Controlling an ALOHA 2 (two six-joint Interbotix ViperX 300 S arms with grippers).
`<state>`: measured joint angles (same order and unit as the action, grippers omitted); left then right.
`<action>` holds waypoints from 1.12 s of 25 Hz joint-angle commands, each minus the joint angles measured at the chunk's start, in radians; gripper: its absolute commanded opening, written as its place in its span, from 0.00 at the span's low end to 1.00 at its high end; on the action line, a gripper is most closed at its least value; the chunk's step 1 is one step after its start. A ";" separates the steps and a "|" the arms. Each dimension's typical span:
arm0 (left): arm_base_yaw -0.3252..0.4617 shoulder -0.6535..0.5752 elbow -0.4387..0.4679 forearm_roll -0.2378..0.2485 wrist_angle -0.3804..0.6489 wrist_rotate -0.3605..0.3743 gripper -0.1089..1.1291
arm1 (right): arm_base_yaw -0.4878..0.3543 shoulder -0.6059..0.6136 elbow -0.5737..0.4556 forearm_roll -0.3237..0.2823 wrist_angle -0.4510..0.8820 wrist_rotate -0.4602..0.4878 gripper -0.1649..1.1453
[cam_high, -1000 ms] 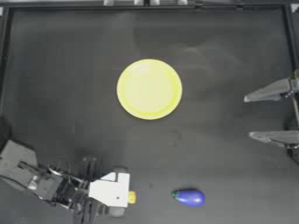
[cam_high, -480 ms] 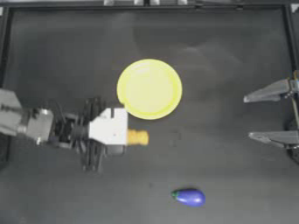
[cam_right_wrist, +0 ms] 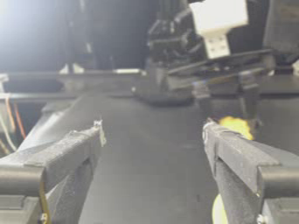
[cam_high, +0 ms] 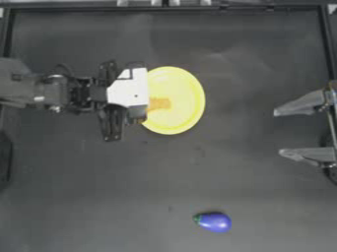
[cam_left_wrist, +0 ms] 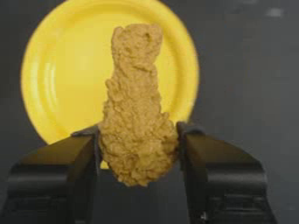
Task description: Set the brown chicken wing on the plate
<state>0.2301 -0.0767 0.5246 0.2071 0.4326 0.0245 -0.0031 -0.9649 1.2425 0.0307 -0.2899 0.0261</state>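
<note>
The yellow plate (cam_high: 176, 101) lies in the upper middle of the table. My left gripper (cam_high: 156, 104) reaches in from the left and hangs over the plate's left half, shut on the brown chicken wing (cam_high: 158, 103). In the left wrist view the breaded wing (cam_left_wrist: 137, 109) stands between the two dark jaws, its thick end pinched and its narrow end pointing out over the plate (cam_left_wrist: 58, 78). My right gripper (cam_high: 289, 130) is parked at the right edge, open, with nothing in it.
A purple eggplant (cam_high: 214, 222) with a green stem lies near the front edge, right of centre. The right wrist view looks across the table at the left arm (cam_right_wrist: 216, 26) and a bit of the plate (cam_right_wrist: 238, 126).
The left arm has carried the wing from the front left of the table up and to the right, until it hangs over the plate. The right arm has not moved.
</note>
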 commanded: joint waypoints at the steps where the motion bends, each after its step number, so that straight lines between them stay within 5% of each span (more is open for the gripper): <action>1: 0.032 0.031 -0.074 -0.046 -0.008 0.077 0.23 | 0.000 0.012 -0.014 0.003 -0.009 -0.002 0.88; 13: 0.155 0.215 -0.195 -0.345 0.003 0.407 0.23 | 0.000 0.012 -0.012 0.003 -0.009 -0.002 0.88; 28: 0.179 0.360 -0.295 -0.362 0.066 0.462 0.23 | 0.000 0.012 -0.011 0.003 -0.009 -0.003 0.88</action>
<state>0.4080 0.3114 0.2592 -0.1519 0.4985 0.4740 -0.0031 -0.9603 1.2425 0.0307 -0.2915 0.0245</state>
